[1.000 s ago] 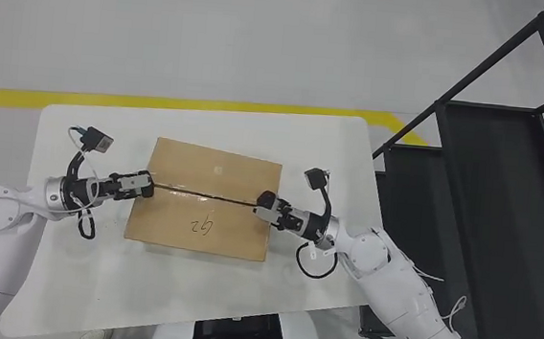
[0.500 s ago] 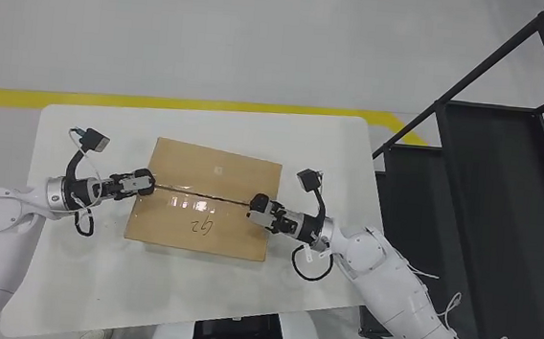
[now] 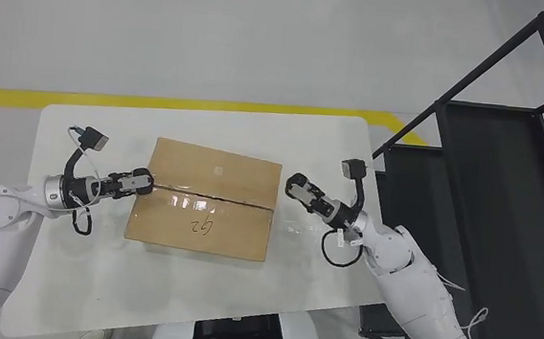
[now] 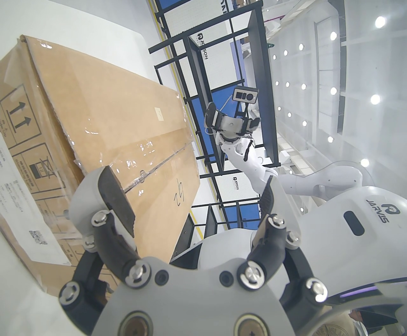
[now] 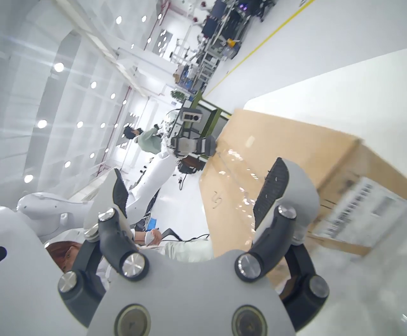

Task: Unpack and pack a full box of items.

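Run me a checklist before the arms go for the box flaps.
1. Box sits fully on the table: ok.
2. Left end effector open, at its end of the seam: ok.
3. Right end effector open, just off the box's other end: ok.
4. Tape along the seam cut through: cannot tell.
5. Flaps lifted: not ok, both lie flat.
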You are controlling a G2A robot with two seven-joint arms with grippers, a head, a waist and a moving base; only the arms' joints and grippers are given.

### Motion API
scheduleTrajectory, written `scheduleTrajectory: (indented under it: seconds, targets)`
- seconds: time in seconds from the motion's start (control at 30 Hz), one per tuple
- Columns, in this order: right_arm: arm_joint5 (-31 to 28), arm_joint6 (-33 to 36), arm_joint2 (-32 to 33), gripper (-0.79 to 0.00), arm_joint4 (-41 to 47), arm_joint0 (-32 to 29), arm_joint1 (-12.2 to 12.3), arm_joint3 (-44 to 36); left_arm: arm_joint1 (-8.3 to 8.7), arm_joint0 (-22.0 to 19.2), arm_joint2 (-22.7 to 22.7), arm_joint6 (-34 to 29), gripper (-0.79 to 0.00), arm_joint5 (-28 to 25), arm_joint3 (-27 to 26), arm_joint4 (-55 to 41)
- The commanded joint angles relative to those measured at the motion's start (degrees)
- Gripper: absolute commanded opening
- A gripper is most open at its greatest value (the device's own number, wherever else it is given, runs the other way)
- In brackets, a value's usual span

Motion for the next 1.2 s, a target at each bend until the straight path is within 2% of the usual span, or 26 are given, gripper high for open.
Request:
scheduleTrajectory:
  seconds: [0.0, 0.07, 0.17, 0.23, 0.33, 0.47, 0.67, 0.8, 1.17]
  targets:
    - [0.8, -2.1, 2.8, 0.000, -1.3, -2.7, 0.4, -0.3, 0.00, 0.0, 0.0, 0.0, 0.000, 0.0, 0.0, 0.0]
    - [0.8, -1.4, 4.7, 0.000, -4.1, -4.6, 0.8, -0.6, 0.00, 0.0, 0.0, 0.0, 0.000, 0.0, 0.0, 0.0]
    - [0.3, 5.6, 5.9, 0.000, -6.7, -6.8, 1.7, -2.3, 0.00, 0.0, 0.0, 0.0, 0.000, 0.0, 0.0, 0.0]
    - [1.5, 9.9, 8.0, 0.000, -5.6, -7.8, 2.3, -3.3, 0.00, 0.0, 0.0, 0.0, 0.000, 0.0, 0.0, 0.0]
    - [4.0, 11.9, 12.5, 0.000, -7.6, -9.9, 3.2, -5.3, 0.00, 0.0, 0.0, 0.0, 0.000, 0.0, 0.0, 0.0]
    - [10.0, 9.3, 15.9, 0.000, -19.5, -13.5, 3.8, -8.6, 0.00, 0.0, 0.0, 0.0, 0.000, 0.0, 0.0, 0.0]
    - [13.6, 7.8, 12.3, 0.000, -35.2, -13.7, 3.9, -7.5, 0.00, 0.0, 0.0, 0.0, 0.000, 0.0, 0.0, 0.0]
    - [13.8, 5.3, 10.8, 0.000, -36.2, -12.7, 3.7, -7.2, 0.00, 0.0, 0.0, 0.0, 0.000, 0.0, 0.0, 0.0]
    - [13.8, 5.3, 10.8, 0.000, -36.2, -12.7, 3.7, -7.2, 0.00, 0.0, 0.0, 0.0, 0.000, 0.0, 0.0, 0.0]
